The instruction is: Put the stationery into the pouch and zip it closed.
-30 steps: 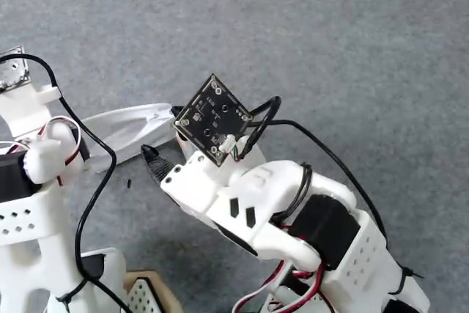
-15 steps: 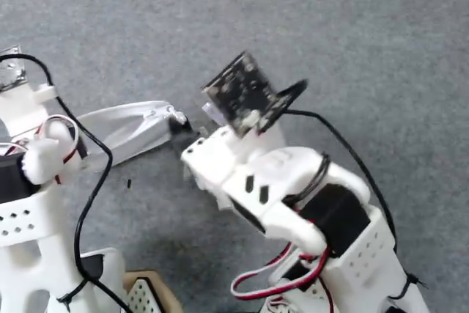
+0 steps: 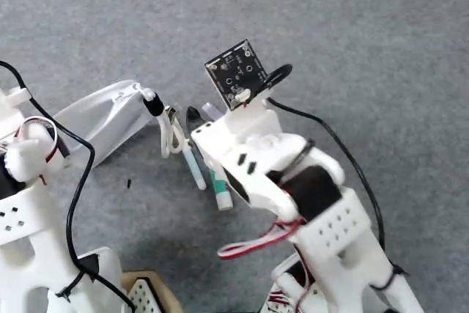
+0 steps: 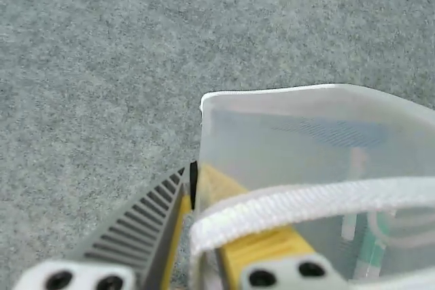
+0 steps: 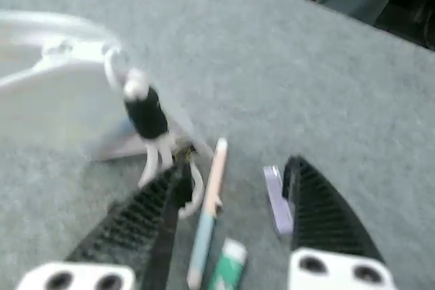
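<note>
The pouch [image 3: 95,119] lies on the left part of the grey table [image 3: 366,49], with its zipper end turned toward the middle. The left gripper [image 4: 196,183] is clenched on one edge of it: in the left wrist view the translucent wall goes down between the grey ribbed finger and the yellow padded one, and a white woven strip [image 4: 306,202] crosses in front. Pale green and white shapes show through the wall, but it is not possible to tell whether they are inside or behind it. At the zipper end hangs a black pull tab [image 5: 145,115] with a white cord loop [image 5: 153,161]. The stationery lies outside the pouch, on the table just beside that end: a thin pen [image 5: 207,208], a green marker [image 5: 228,269] and a small purple piece [image 5: 277,202]. The right gripper [image 5: 238,168] hangs over them with its jaws spread wide and grasping nothing. The pen and the marker lie in the gap between the jaws, the purple piece just beside the inner face of one finger, and the cord loop is at the tip of the other finger; if it touches, one cannot tell.
</note>
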You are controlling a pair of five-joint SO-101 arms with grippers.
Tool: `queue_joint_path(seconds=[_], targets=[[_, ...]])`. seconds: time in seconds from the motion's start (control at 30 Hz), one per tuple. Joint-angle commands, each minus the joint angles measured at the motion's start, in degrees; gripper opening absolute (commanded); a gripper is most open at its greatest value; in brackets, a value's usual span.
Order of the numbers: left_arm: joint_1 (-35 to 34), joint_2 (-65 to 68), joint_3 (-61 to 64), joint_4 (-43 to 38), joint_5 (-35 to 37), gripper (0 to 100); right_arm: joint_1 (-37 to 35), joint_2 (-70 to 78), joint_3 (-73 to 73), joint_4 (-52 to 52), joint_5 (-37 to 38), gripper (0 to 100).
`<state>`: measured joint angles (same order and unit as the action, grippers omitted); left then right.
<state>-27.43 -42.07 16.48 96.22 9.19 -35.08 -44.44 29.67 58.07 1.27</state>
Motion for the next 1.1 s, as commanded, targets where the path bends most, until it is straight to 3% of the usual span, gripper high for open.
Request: queue_joint_path(seconds=[0.0,0.4,0.7,1.07], targets=[[-1.3,0.2,-1.1,-0.1,0.2,3,0.8,5.8,-1.1,-2.0,-3.1,22.6],[-1.4,0.2,-1.1,0.0,0.2,3,0.7,32.3,-16.0,-2.0,-4.3,22.6],[-8.5,0.2,-1.1,0.0,-0.3,3,0.7,49.9,-26.2,-2.0,-4.3,22.6],[-8.5,0.2,-1.1,-0.2,-0.2,3,0.7,66.1,-34.6,-2.0,-4.3,22.6]])
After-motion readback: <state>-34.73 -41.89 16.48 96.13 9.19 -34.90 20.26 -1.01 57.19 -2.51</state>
